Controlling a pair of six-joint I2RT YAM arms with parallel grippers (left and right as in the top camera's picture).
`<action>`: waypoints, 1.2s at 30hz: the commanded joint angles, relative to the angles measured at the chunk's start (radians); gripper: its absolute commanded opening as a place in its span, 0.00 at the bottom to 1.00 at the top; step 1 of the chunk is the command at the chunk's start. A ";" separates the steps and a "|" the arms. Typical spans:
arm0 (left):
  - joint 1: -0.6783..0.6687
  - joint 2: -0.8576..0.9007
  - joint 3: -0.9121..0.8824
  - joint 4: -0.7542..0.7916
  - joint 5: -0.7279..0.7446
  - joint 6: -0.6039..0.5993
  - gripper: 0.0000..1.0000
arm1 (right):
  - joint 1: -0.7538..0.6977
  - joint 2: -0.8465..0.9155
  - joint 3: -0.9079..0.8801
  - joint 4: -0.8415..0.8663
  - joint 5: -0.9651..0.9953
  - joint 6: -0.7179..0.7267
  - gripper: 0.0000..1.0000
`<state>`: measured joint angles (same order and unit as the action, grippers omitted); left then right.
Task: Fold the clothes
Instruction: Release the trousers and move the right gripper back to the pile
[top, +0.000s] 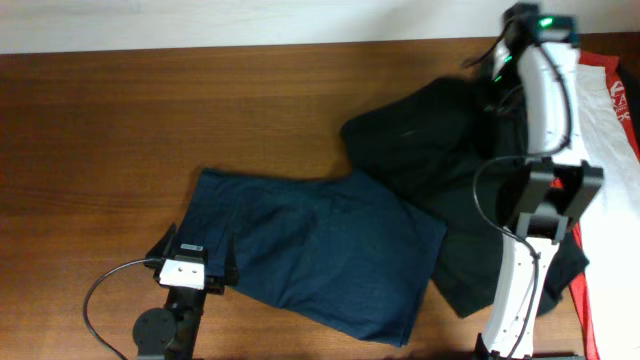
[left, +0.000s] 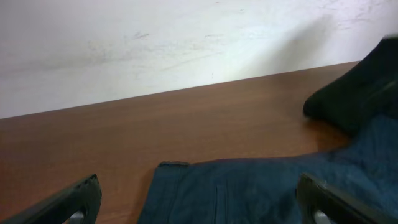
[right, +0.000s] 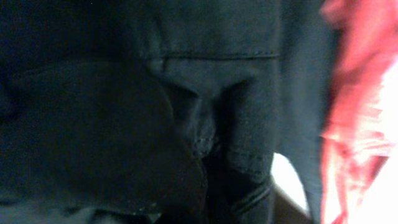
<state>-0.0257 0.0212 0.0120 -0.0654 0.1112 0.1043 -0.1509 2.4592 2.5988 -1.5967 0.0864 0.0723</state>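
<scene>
The brown bench (top: 120, 110) carries everything. The biggest piece is the navy shorts (top: 330, 250), lying flat near the middle with one end towards the left arm. The black garment (top: 420, 140) is bunched by the right gripper at their right end, touching them. The red-and-white one (top: 612, 140) lies beyond that at the far right edge.

I'd judge the shorts to be weightier than the others. The cloth looks denim-like and limp, yet firm enough to keep a crease and unlikely to slip. The seamed hem at the left end (left: 186, 167) looks the best place to take hold, since the cloth is thicker there. A pinch should catch every layer or the lower one will trail.

The right arm (top: 547, 100) reaches over the black garment. Its camera is so close to dark cloth that I cannot tell how its jaws stand. The left gripper (top: 193, 262) is at the shorts' near-left corner, jaws spread wide with nothing between them, one finger (left: 78, 198) over bare wood and the other over the cloth.
</scene>
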 joint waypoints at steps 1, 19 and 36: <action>0.005 -0.007 -0.003 -0.005 -0.003 -0.009 0.99 | -0.087 -0.069 0.241 -0.075 0.042 0.015 0.04; 0.005 -0.007 -0.003 -0.005 -0.003 -0.009 0.99 | -0.613 -0.257 0.308 -0.102 -0.236 0.094 0.99; 0.005 -0.007 -0.003 -0.005 -0.003 -0.009 0.99 | -0.505 -0.423 -0.844 0.266 -0.025 -0.117 0.99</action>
<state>-0.0257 0.0216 0.0120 -0.0654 0.1112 0.1043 -0.6533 2.0480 1.8091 -1.3628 0.0154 -0.0135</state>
